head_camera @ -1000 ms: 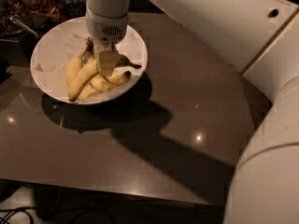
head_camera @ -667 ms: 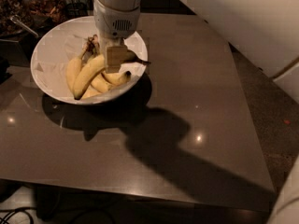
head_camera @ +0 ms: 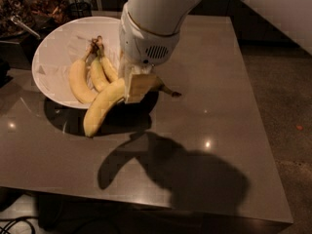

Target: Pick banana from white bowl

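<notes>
My gripper is shut on the banana, a long, thick yellow one. It holds the banana lifted over the near rim of the white bowl, with the banana's dark tip pointing right. The banana's lower end hangs in front of the bowl, above the table. Three shorter bananas, joined at a dark stem, still lie in the bowl. The arm's white wrist hides the bowl's right side.
The bowl stands at the far left of a dark brown table. Dark clutter and a metal utensil lie beyond the table's far left corner. The table's right edge meets a grey floor.
The gripper has risen out of the bowl with the banana in it. The banana, which lay in the bowl among the others, now hangs over the bowl's near rim.
</notes>
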Controlling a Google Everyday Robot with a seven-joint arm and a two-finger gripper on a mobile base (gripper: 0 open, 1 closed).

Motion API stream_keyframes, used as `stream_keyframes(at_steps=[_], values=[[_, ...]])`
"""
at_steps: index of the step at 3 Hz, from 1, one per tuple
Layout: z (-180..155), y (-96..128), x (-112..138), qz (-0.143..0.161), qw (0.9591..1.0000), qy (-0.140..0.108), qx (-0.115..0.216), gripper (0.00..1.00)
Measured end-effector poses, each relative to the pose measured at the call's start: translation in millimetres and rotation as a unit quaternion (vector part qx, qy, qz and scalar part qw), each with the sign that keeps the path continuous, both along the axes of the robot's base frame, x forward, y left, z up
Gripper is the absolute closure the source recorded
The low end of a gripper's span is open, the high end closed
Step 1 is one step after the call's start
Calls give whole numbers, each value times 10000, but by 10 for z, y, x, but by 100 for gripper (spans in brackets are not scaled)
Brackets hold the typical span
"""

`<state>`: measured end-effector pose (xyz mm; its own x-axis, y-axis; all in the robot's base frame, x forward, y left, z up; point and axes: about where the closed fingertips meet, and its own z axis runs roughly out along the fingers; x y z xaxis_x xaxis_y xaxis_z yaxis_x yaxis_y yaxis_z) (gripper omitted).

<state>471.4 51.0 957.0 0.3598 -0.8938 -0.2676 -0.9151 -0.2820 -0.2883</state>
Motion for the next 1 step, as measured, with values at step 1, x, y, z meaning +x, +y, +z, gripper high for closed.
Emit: stream_keyframes(at_steps=[1], values=[[-25,-26,-24,-22,10000,17,-15,100]])
